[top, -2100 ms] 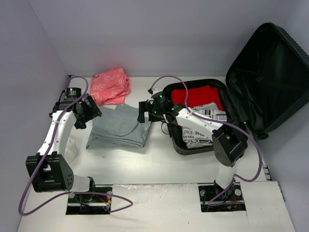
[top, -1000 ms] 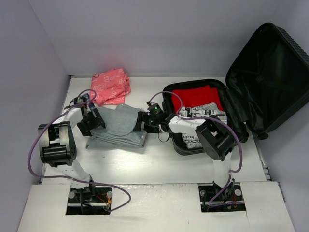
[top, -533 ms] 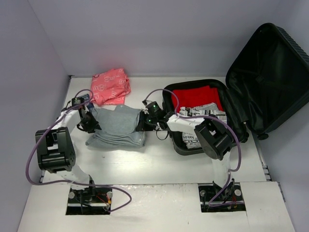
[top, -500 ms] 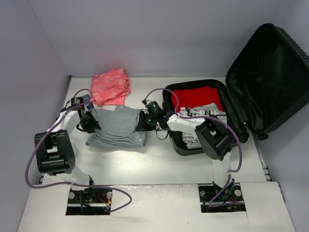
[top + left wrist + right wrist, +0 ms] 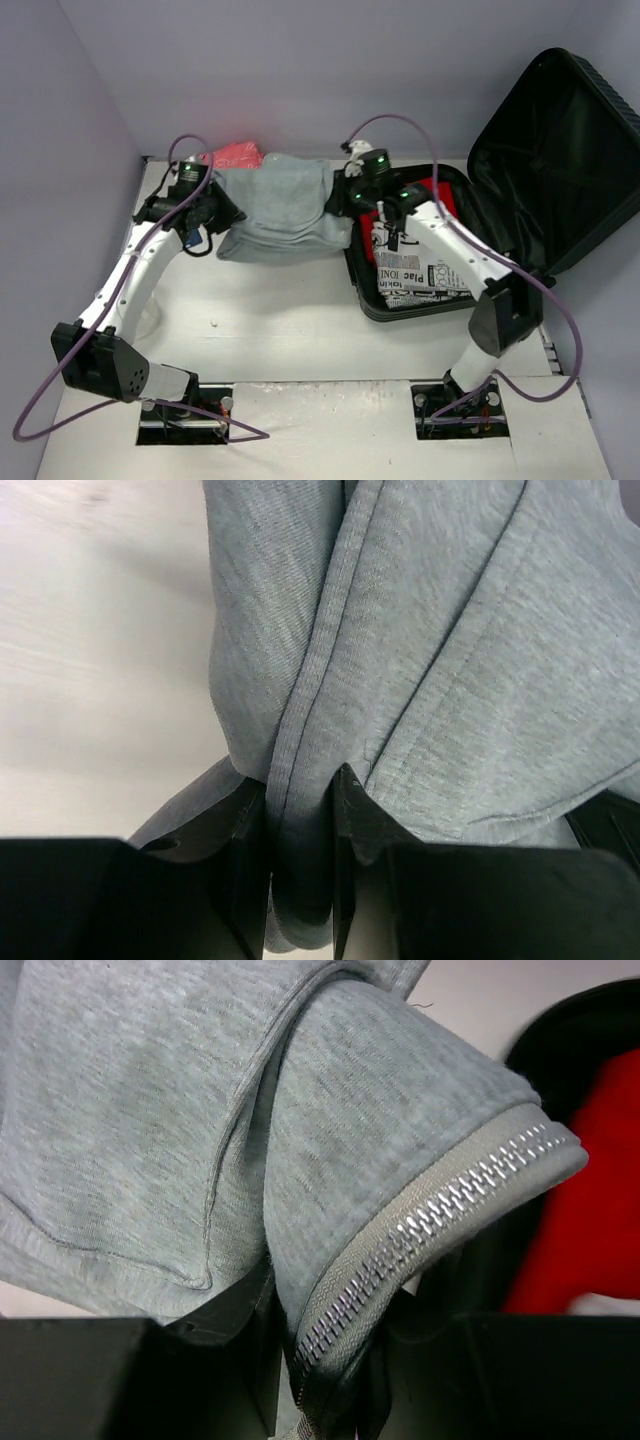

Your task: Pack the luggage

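Both arms have raised the grey garment [image 5: 285, 205] off the white tabletop [image 5: 300, 320]. It hangs just left of the open luggage [image 5: 560, 150], its ends pinched tight in the left claw [image 5: 298, 790] and right claw [image 5: 325, 1360]. Red cloth [image 5: 442, 190] and a newsprint piece [image 5: 405, 275] already lie inside the luggage; a pink garment [image 5: 237, 155] farther left is still unpacked. Plain pale walls enclose the tabletop.

White desk [image 5: 300, 330], matte, boxed in on three sides. Back wall [image 5: 300, 80], left wall [image 5: 50, 200] and right wall [image 5: 610, 330] all plain, pale lavender-grey. Separate white panel [image 5: 330, 420] along the near edge, with two rectangular cutouts [image 5: 160, 432] in it. Light even and diffuse; shadows on the desk soft-edged, faint sheen mid-surface.
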Action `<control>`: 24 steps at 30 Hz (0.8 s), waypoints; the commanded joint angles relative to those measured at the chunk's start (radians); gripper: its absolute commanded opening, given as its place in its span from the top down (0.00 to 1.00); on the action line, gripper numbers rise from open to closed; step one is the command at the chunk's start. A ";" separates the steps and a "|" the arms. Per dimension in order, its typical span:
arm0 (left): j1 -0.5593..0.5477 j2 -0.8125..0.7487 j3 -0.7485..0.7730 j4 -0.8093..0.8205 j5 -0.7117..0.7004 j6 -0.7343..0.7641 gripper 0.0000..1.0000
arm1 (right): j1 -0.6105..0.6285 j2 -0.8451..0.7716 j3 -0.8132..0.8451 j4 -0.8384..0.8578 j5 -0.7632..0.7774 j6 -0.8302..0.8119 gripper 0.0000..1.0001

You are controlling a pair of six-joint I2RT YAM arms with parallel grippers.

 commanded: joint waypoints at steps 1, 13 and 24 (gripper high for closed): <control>-0.114 0.027 0.121 0.062 0.004 -0.158 1.00 | -0.094 -0.118 0.065 0.000 0.006 -0.111 1.00; -0.467 0.513 0.627 0.187 -0.070 -0.289 1.00 | -0.599 -0.186 0.056 -0.048 -0.147 -0.309 1.00; -0.587 0.748 0.770 0.253 -0.150 -0.344 1.00 | -0.690 0.011 0.121 -0.029 -0.046 -0.495 1.00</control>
